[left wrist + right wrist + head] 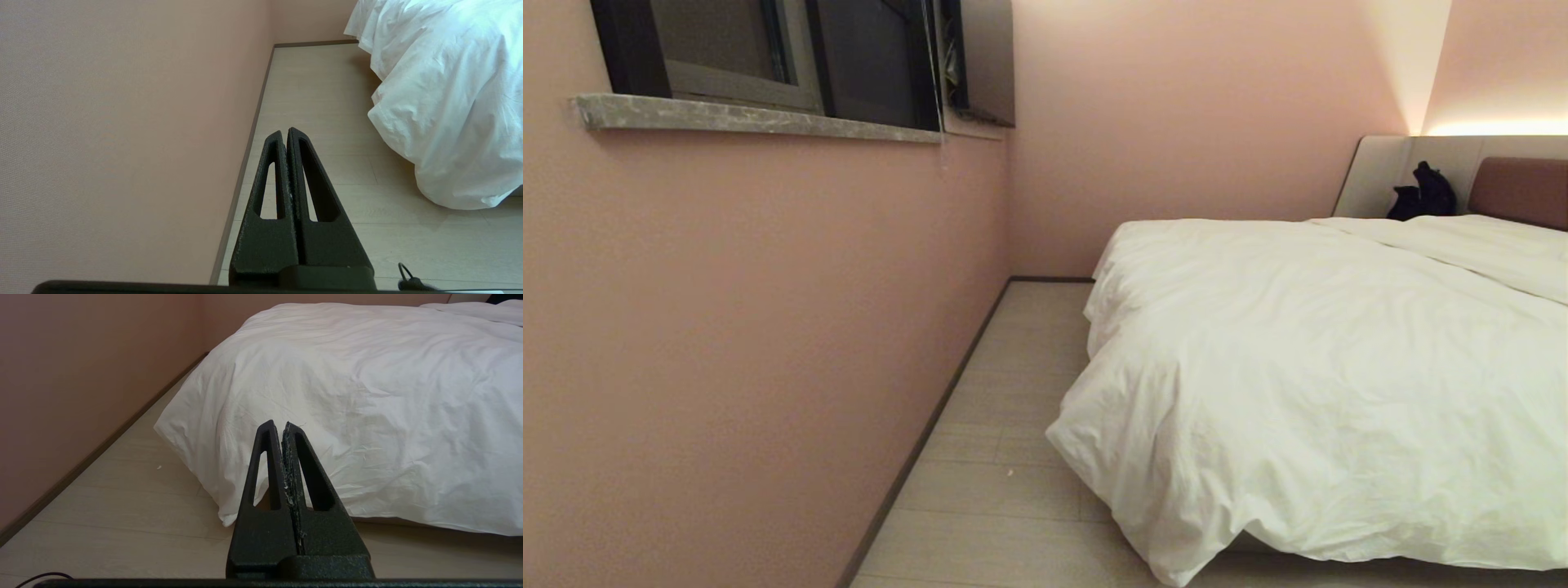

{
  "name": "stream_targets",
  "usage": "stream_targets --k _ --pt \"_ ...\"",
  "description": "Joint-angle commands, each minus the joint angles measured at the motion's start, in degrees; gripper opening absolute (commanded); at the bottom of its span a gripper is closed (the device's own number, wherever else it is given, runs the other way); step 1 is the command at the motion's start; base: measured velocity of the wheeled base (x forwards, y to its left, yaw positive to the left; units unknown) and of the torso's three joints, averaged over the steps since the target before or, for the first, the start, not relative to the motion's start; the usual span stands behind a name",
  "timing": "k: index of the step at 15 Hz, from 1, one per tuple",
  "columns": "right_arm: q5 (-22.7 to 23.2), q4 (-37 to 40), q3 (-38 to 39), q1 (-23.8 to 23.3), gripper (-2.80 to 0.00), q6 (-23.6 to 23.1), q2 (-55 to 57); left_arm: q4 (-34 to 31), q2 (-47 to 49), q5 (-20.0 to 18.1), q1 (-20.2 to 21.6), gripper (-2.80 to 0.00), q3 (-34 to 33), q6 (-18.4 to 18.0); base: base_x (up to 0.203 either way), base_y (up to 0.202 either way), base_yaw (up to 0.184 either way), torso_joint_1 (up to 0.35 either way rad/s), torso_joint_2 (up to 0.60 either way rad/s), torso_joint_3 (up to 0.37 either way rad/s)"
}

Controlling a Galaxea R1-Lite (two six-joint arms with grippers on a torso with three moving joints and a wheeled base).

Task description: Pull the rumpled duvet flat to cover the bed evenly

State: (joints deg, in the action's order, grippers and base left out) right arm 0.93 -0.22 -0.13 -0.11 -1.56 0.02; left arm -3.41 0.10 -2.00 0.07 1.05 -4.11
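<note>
1. Pink walls [727, 327] close the room on the left, with a grey stone window sill [752, 116] high up and pale plank floor [1005, 490] running between wall and bed.
2. Left jaws [284, 132] are pressed shut on nothing, pointing along the floor strip by the skirting; the duvet's hanging corner lies well off to their far side, not touching.
3. Right jaws [276, 425] are also shut and empty, aimed straight at the duvet's [1298, 384] near corner, which droops off the bed [1519, 192] toward the floor just ahead of them.
4. That duvet looks thick, puffy and soft, creased all over; I judge it light per handful but draggy as a whole, and it will fold, not slide stiffly.
5. Best hold, I think, is the drooping corner and foot-end hem, pinched through the full thickness so the cover alone does not slip off the filling.
6. Farther right, something dark [1421, 192] sits by the headboard.
</note>
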Motion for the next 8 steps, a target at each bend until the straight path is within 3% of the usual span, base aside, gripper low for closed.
stream_targets --k 1,8 --pt "0.04 -0.04 -0.04 0.02 -2.8 -0.02 -0.02 -0.01 -0.01 -0.02 0.01 -2.8 0.01 -0.02 0.0 0.0 0.0 0.0 0.0 0.0" --pt "0.04 -0.04 -0.04 -0.07 -2.8 -0.02 -0.02 -0.01 -0.01 -0.02 0.01 -2.8 0.01 -0.02 0.0 0.0 0.0 0.0 0.0 0.0"
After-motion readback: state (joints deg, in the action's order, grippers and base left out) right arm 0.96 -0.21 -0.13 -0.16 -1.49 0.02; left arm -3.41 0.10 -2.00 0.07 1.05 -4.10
